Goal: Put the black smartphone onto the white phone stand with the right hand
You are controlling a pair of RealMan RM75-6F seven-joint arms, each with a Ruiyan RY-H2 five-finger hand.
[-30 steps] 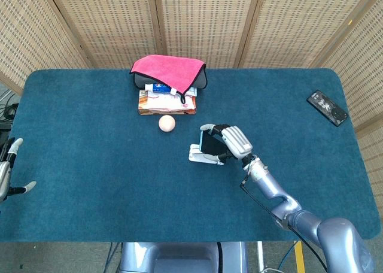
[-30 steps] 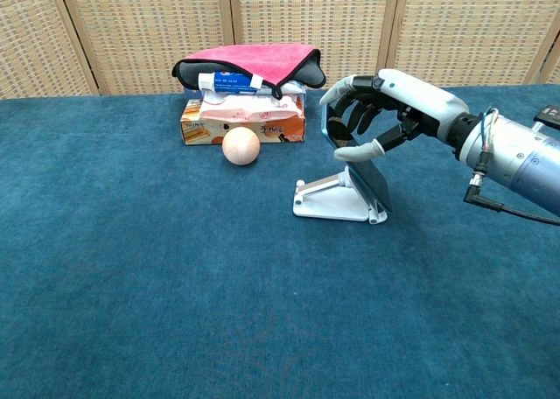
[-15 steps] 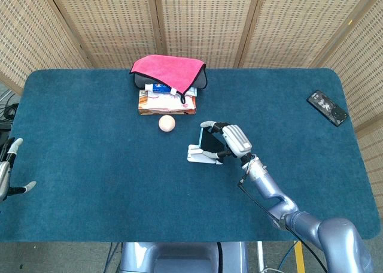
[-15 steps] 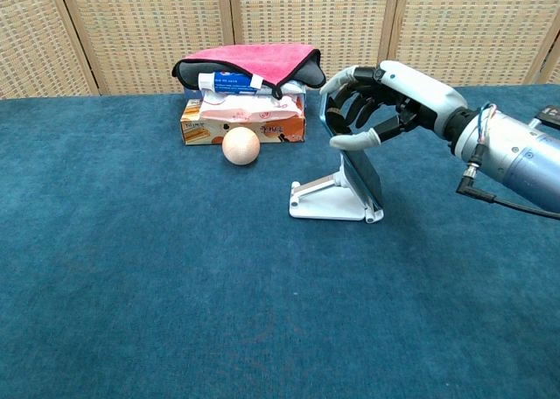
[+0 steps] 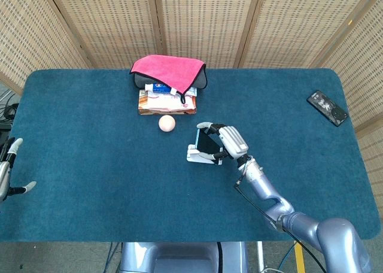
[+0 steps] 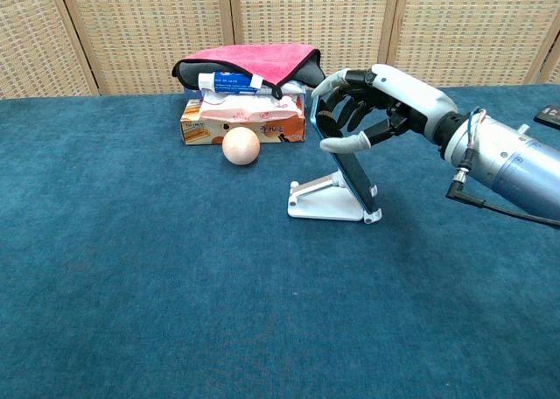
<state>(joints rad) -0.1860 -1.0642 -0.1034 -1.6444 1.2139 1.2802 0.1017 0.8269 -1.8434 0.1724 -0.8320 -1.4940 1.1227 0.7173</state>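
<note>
Two devices were in view: one black smartphone (image 6: 357,182) leaning tilted on the single white phone stand (image 6: 325,203) near the middle of the blue tabletop (image 5: 90,141), and a dark remote control lying flat near the far right corner. One peach ball (image 6: 241,145) sat before a tissue box (image 6: 243,119) under one pink cloth (image 5: 167,67). The smartphone looked slim and dark, edge-on in the chest view. The right hand (image 6: 372,106) had its fingers (image 6: 343,143) curled around its upper end. The left hand (image 5: 8,168) was cut off at the frame edge; it was open and held nothing.
</note>
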